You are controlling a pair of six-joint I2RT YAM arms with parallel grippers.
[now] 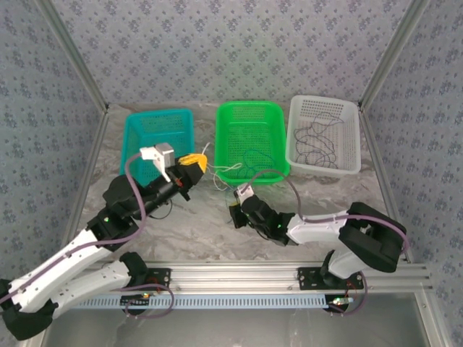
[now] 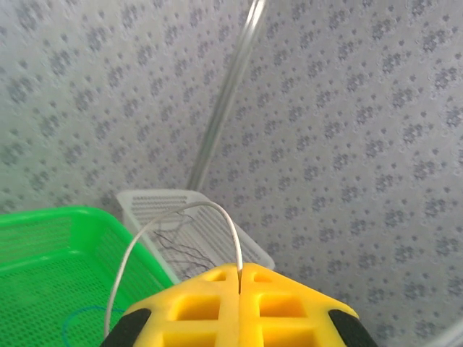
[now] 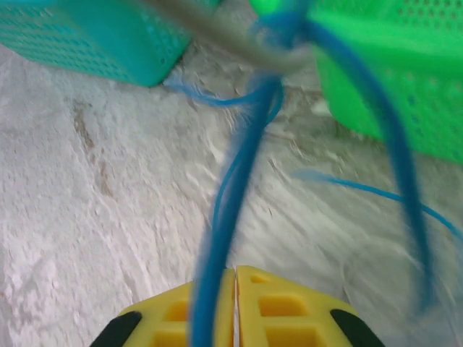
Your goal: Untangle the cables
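Observation:
My left gripper (image 1: 195,162) (image 2: 239,271) hangs raised between the teal and green baskets, shut on a pale cable (image 2: 181,211) that rises from the seam of its yellow fingers and arcs down to the left. Below it the pale cable (image 1: 226,170) trails to the table by the green basket. My right gripper (image 1: 236,210) (image 3: 235,273) sits low over the table, jaws shut. A blue cable (image 3: 239,181) runs down across its left finger; I cannot tell whether it is pinched. Higher up the blue cable loops around a blurred pale strand (image 3: 224,32).
Three baskets stand along the back: teal (image 1: 160,123), green (image 1: 249,112) with a thin blue strand inside (image 2: 79,318), and white (image 1: 347,116) holding dark thin wires (image 1: 318,144) (image 2: 181,246). Marbled table surface (image 3: 87,217) lies in front of the baskets.

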